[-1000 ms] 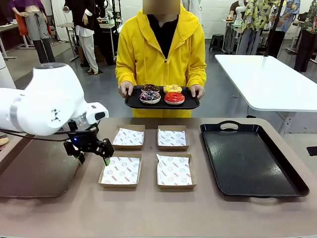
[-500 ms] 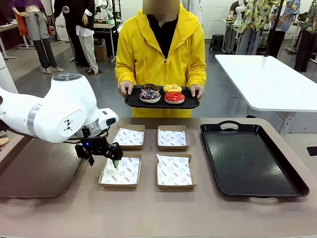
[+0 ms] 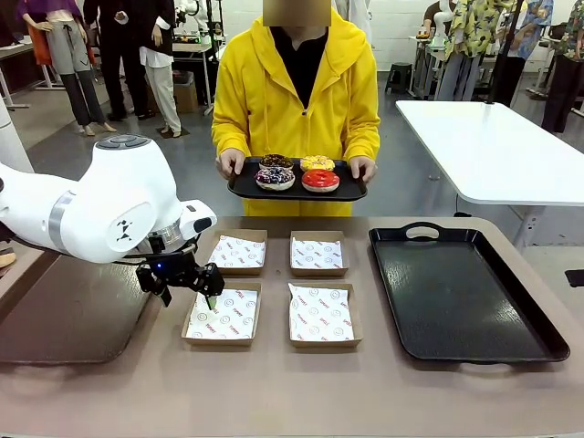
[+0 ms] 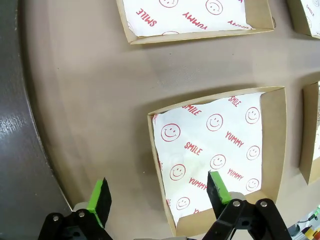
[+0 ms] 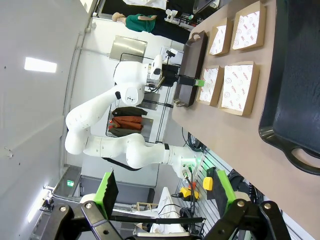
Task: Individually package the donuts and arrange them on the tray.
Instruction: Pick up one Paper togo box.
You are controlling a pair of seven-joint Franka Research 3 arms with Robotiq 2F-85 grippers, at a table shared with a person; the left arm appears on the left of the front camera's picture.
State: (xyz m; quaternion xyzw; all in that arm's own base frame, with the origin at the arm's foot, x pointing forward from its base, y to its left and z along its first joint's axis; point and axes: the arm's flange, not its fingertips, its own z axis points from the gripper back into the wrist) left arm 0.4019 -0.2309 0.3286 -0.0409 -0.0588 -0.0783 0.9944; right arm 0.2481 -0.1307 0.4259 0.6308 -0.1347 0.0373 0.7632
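Left gripper (image 4: pixel 159 185) spread wide, empty, poised over front-left paper-lined box (image 4: pixel 274 140) rim, right gripper (image 5: pixel 164 186) likewise wide, empty

Matt cardboard boxes (image 3: pixel 219 342), printed paper liners (image 3: pixel 319 315); black tray (image 3: pixel 456 292) textured plastic; red-iced donut (image 3: pixel 320 181) glossy.

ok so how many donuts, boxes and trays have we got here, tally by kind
donuts: 4
paper-lined boxes: 4
trays: 3
total: 11
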